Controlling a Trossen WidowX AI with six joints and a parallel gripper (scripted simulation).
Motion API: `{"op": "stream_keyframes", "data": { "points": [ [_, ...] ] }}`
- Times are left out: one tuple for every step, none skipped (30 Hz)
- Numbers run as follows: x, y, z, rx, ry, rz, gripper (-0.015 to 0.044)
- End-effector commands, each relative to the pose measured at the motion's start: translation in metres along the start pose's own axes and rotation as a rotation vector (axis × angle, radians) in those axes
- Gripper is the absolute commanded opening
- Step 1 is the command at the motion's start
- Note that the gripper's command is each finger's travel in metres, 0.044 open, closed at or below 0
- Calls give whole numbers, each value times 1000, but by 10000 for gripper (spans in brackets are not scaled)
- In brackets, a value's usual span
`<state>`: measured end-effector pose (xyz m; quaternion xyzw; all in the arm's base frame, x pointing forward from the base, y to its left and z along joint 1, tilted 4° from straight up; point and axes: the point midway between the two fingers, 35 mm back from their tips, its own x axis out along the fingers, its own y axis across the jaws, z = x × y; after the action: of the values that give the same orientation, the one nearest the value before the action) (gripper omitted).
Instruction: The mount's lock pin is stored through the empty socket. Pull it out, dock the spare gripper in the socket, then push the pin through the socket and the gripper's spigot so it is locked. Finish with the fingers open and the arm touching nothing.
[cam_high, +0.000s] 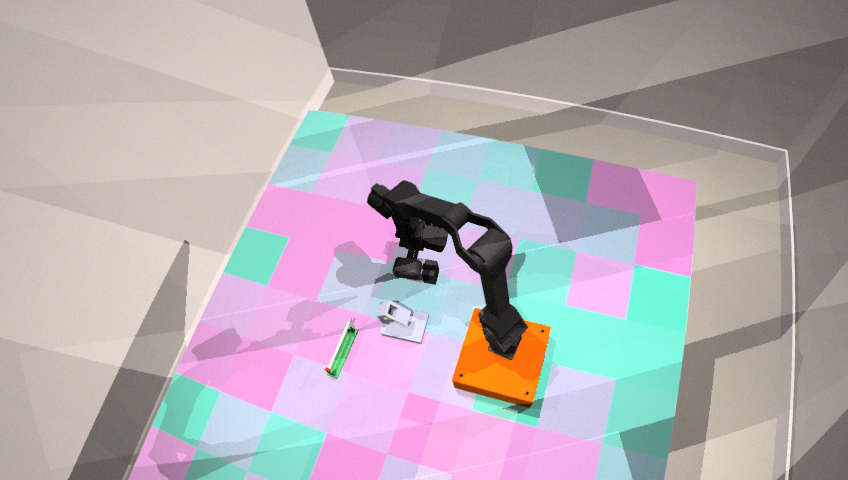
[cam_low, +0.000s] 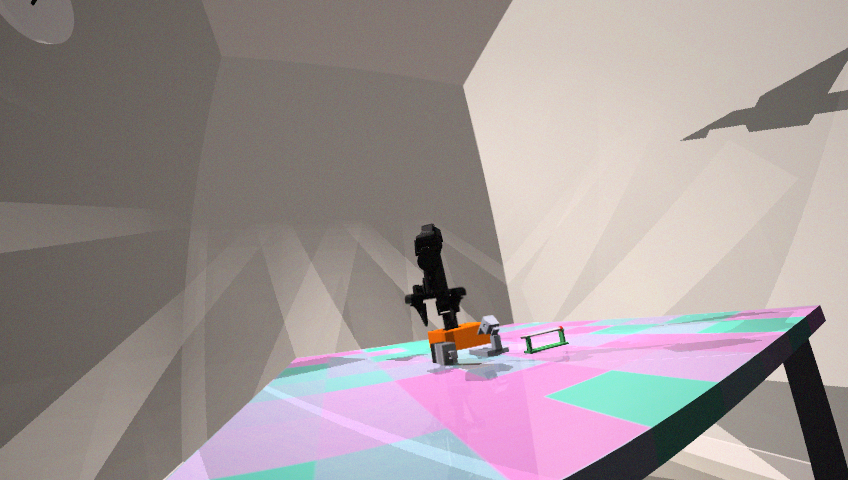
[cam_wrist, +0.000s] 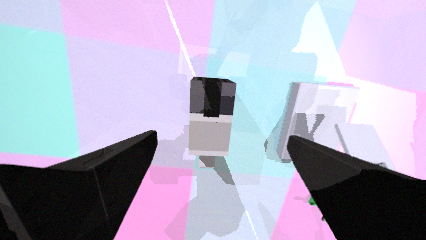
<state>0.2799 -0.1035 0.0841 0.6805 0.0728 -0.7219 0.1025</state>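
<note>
Wrist view: claw (cam_high: 414, 282) (cam_low: 441, 321) (cam_wrist: 223, 139) released, nothing in it, above the spare gripper (cam_low: 443, 353) (cam_wrist: 223, 139). Mount (cam_high: 410, 333) (cam_low: 489, 351) (cam_wrist: 324, 107) close beside; an off-centre descent could make a finger knock either one askew.

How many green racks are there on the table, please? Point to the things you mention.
1. The green rack (cam_high: 343, 353) (cam_low: 546, 345) stands beside the grey mount (cam_high: 410, 334) (cam_low: 495, 351), on the side away from the orange base (cam_high: 538, 371). I see no other.

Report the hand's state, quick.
Hand: open, nothing between its fingers, held above the grey block.
</note>
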Motion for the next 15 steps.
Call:
{"op": "stream_keyframes", "data": {
  "points": [
    [1,0,0,-130,25,-2,440],
    [0,0,0,-224,43,1,440],
    [0,0,0,-319,62,6,440],
    [-1,0,-1,-413,80,13,440],
    [-2,0,-1,-508,98,22,440],
    [-3,1,-1,-602,116,33,440],
    [-3,1,-1,-697,132,47,440],
    [-4,1,-2,-792,148,62,440],
    [-5,1,-2,-883,162,78,440],
    [-5,1,-2,-975,174,96,440],
    [-6,1,-2,-1067,186,115,440],
    [-7,1,-2,-1159,196,137,440],
    [-8,1,-3,-1251,205,160,440],
    [-8,1,-3,-1342,213,184,440],
    [-9,1,-3,-1434,219,210,440]
  ]
}}
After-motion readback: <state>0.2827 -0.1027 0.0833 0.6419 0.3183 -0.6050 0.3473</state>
